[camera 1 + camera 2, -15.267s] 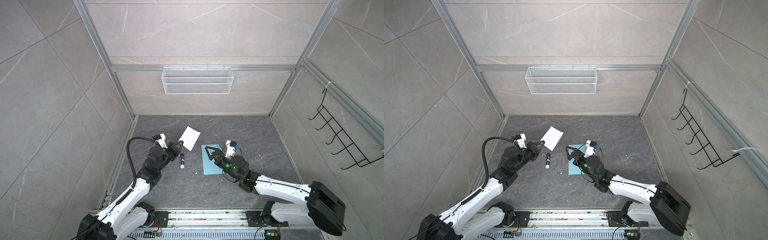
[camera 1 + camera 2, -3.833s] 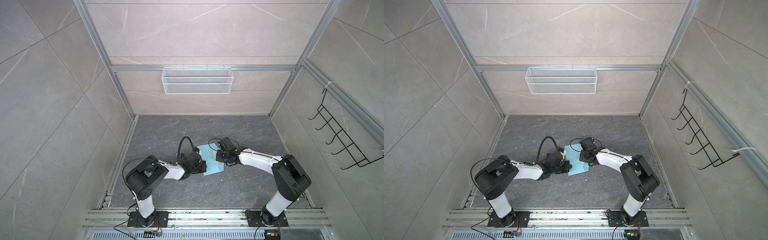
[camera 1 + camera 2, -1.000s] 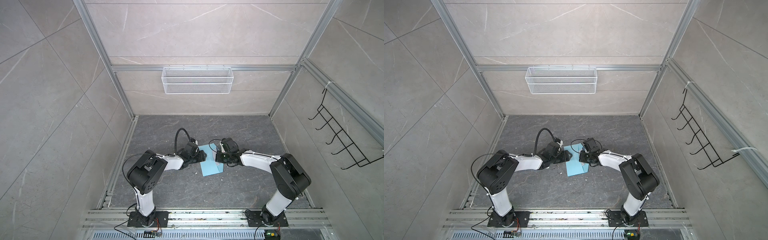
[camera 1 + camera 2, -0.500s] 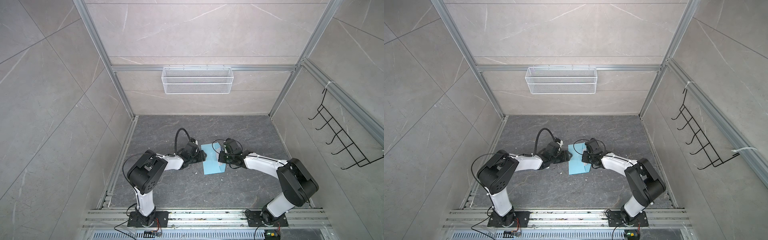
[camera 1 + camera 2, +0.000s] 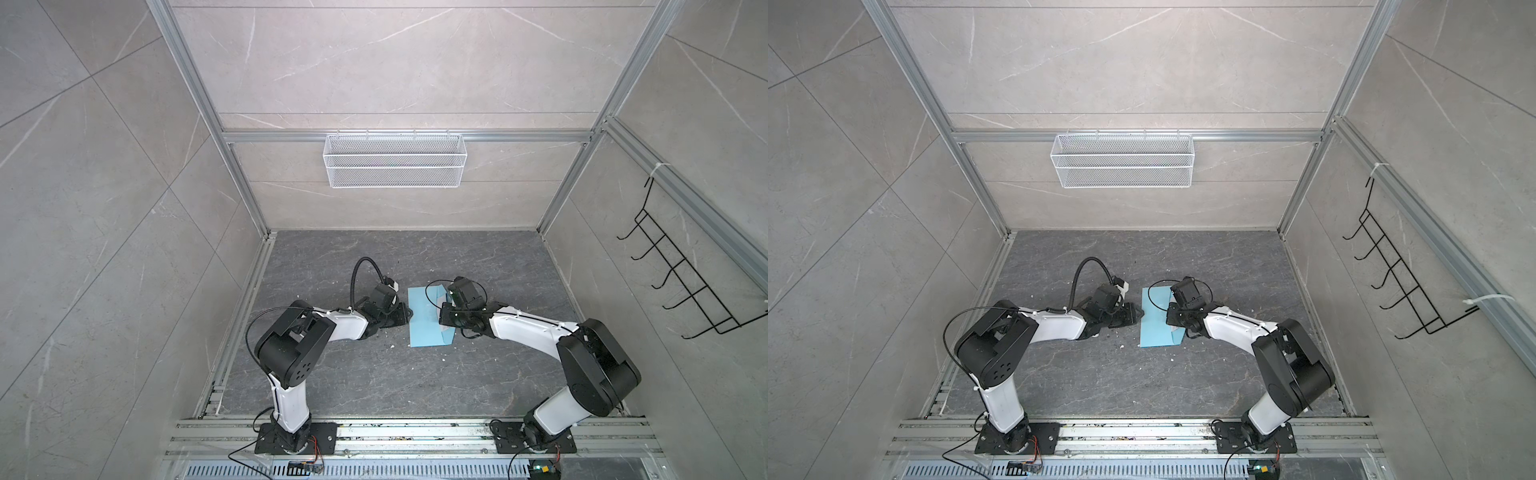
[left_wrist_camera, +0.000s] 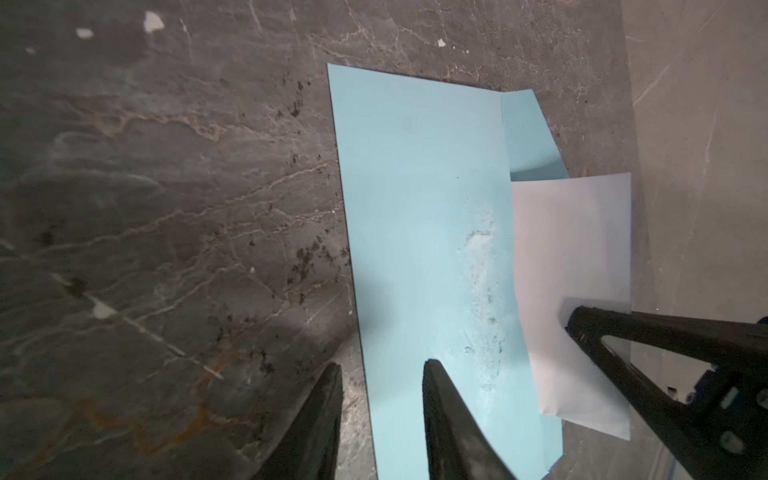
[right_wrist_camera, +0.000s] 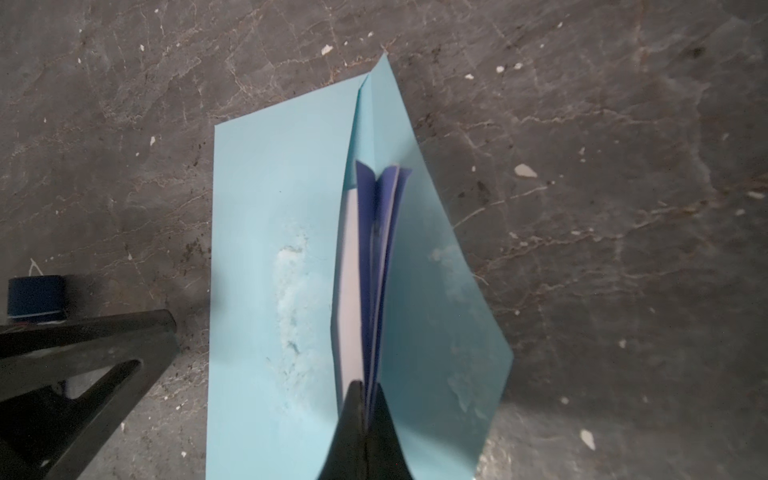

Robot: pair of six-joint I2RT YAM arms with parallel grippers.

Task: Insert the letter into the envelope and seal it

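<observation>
Nearest the camera, a metal rail (image 5: 415, 432) carried the bases of both arms. From there the left arm (image 5: 291, 345) and the right arm (image 5: 594, 365) reached forward and inward over the dark stone tabletop (image 5: 374, 382), and their tips met at the envelope (image 5: 424, 328), seen in both top views (image 5: 1154, 328).

The envelope lay flat on the tabletop between the arms, its long side running away from the rail. Its pointed flap was unsealed and lifted on the right arm's side. A whitish smeared patch marked its face.

The left arm's jaws stood partly apart with a clear gap, gripping nothing. In the left wrist view one of its fingers (image 6: 449, 415) hung over the envelope and the other over bare tabletop, straddling the envelope's long edge.

The right arm's jaws were pinched together on the folded letter (image 7: 349, 266). The letter stood in the crease between the envelope's face and its raised flap. One edge sat at the mouth, and much of the white sheet (image 6: 573, 257) was outside.

Farther back, a black hook rack (image 5: 681, 282) hung on the right wall. On the rear wall hung a white wire basket (image 5: 395, 166).
</observation>
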